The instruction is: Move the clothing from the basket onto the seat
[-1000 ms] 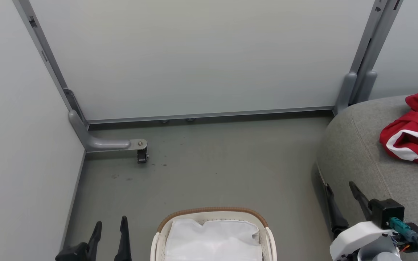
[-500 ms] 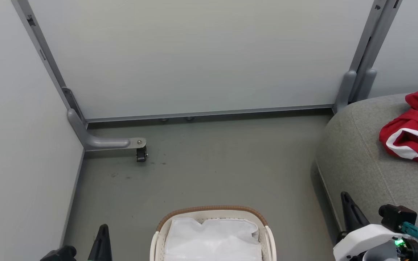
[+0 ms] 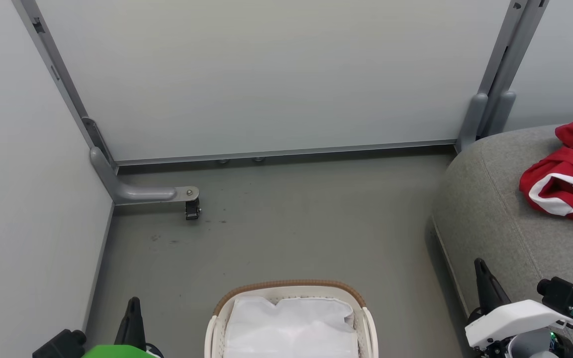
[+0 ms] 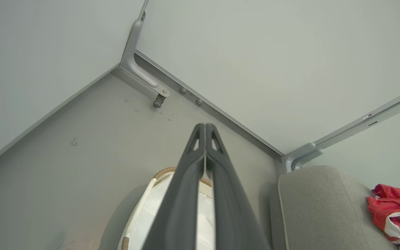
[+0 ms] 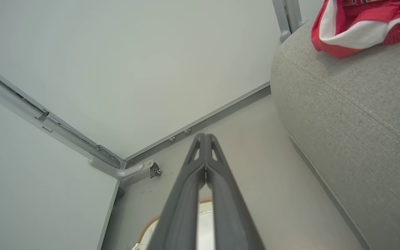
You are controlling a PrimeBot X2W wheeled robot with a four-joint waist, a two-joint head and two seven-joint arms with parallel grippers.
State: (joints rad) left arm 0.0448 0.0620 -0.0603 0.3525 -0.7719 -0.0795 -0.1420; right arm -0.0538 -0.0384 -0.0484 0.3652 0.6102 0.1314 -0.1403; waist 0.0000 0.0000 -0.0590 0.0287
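Note:
The red clothing (image 3: 565, 181) with white hems lies bunched on the grey seat (image 3: 490, 214) at the right; it is also in the left wrist view (image 4: 392, 211) and the right wrist view (image 5: 356, 24). The white basket (image 3: 286, 286) with its brown rim stands on the floor at the bottom centre, and inside it I see the white liner (image 3: 291, 328) but no red fabric. My left gripper (image 3: 134, 301) is shut and empty, left of the basket. My right gripper (image 3: 478, 263) is shut and empty, beside the seat's front edge. Both wrist views show the fingers (image 4: 200, 163) (image 5: 200, 166) pressed together.
Pale partition walls close off the left and back. A grey metal foot with a small caster (image 3: 192, 209) sticks out onto the grey floor (image 3: 291, 223) at the back left. A double grey post (image 3: 488, 114) stands at the seat's far corner.
Both grippers went from open to shut. The left arm now shows a green part at the bottom edge. The camera shifted slightly.

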